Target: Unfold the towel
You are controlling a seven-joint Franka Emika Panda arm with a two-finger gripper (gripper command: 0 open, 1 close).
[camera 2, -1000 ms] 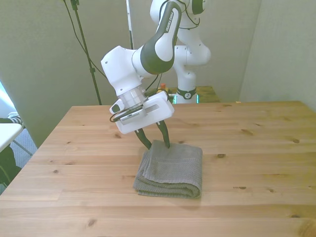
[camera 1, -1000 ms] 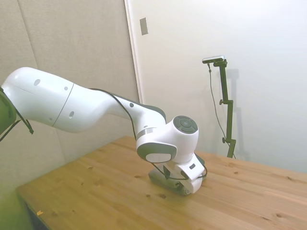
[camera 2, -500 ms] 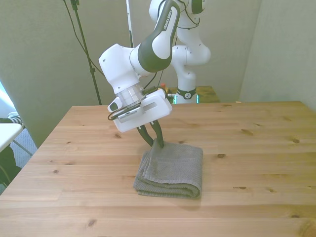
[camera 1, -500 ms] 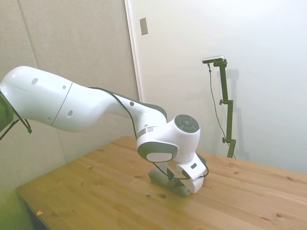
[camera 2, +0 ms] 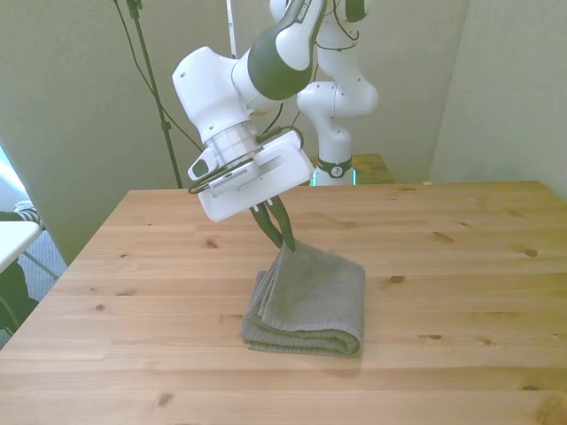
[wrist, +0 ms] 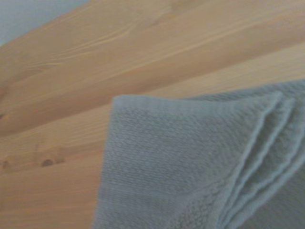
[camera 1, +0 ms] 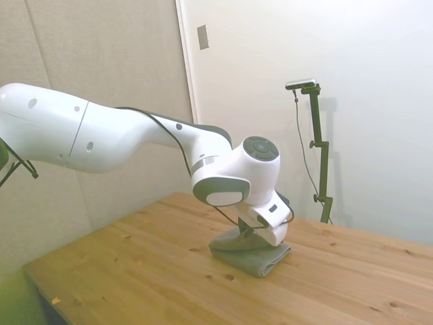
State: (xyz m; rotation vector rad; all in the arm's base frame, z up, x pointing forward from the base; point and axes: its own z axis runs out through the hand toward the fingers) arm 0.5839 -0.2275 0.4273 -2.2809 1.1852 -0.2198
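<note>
Grey cloth: one towel [camera 2: 308, 303] is lying folded near the middle of the wooden table [camera 2: 461, 266], its far corner on the front view's left being drawn up into a peak.
Change: a second ago that corner was lying flat on the stack with the fingertips pressed onto it; now it is rising clear of the lower layers while the rest of the towel is keeping its place.
Gripper: the one gripper [camera 2: 283, 238] is pinching the raised corner, its two dark fingers [camera 2: 271, 221] closed narrowly on the cloth and pointing down toward the table.
Arm: the single white arm [camera 1: 101, 139] is sitting higher than in the earlier pictures, with its wrist housing [camera 2: 252, 174] tilted above the towel's far edge.
Side view: the towel [camera 1: 252, 254] is showing as a low grey bundle under the wrist, the lifted flap sloping up to the fingers.
Wrist view: the towel [wrist: 190, 162] is filling much of the picture, soft-focused, with several layered edges fanning along one side over bare wood.
Count: one towel, one arm, one gripper, one table.
</note>
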